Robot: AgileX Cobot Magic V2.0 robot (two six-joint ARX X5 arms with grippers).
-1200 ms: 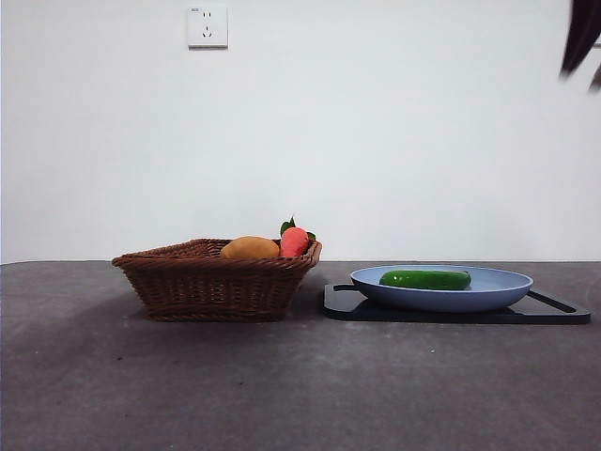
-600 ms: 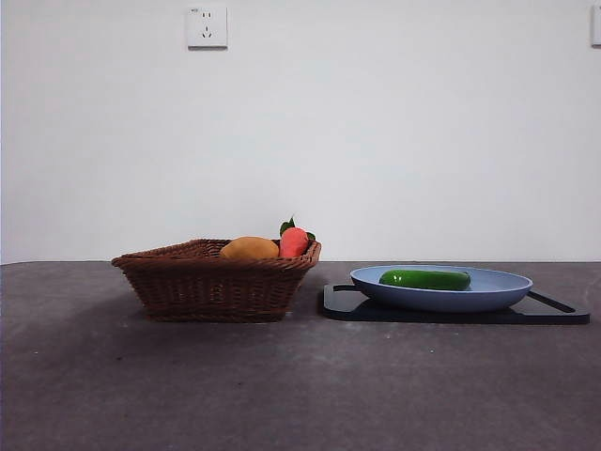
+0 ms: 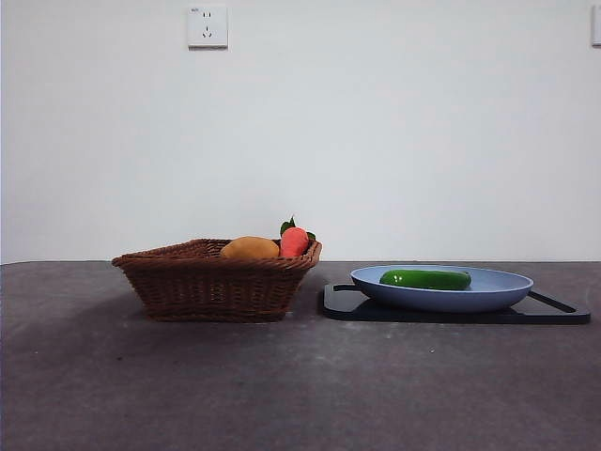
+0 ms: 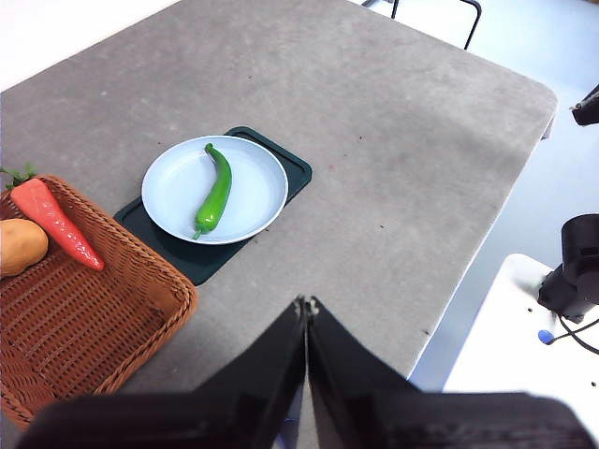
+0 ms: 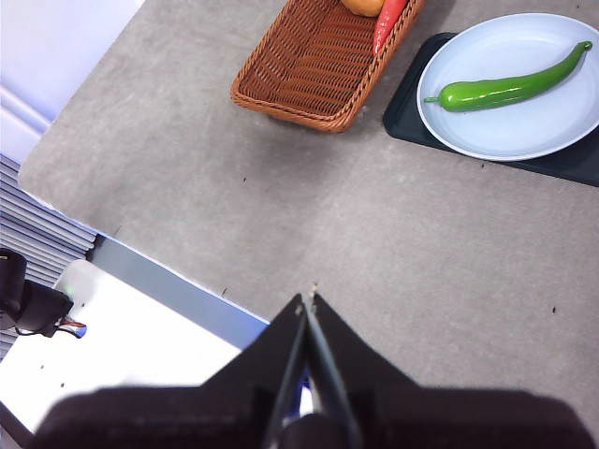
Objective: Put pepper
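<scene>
The green pepper (image 3: 425, 279) lies on the blue plate (image 3: 502, 289), which stands on a dark tray (image 3: 554, 311). The pepper also shows in the left wrist view (image 4: 215, 192) and the right wrist view (image 5: 505, 89), long and curved, across the plate's middle. My left gripper (image 4: 306, 304) is shut and empty, high above the table's near edge, well away from the plate (image 4: 257, 168). My right gripper (image 5: 310, 297) is shut and empty, high over the table's edge, far from the plate (image 5: 552, 122). Neither gripper shows in the front view.
A brown wicker basket (image 3: 211, 287) stands left of the tray, holding a yellow-orange fruit (image 3: 250, 248) and a red item with green leaves (image 3: 294, 241). In the left wrist view the basket (image 4: 84, 318) touches the tray (image 4: 281, 154). Bare grey table lies in front.
A dark arm tip at the front view's top right corner has gone up out of view. The pepper, plate and basket have not moved.
</scene>
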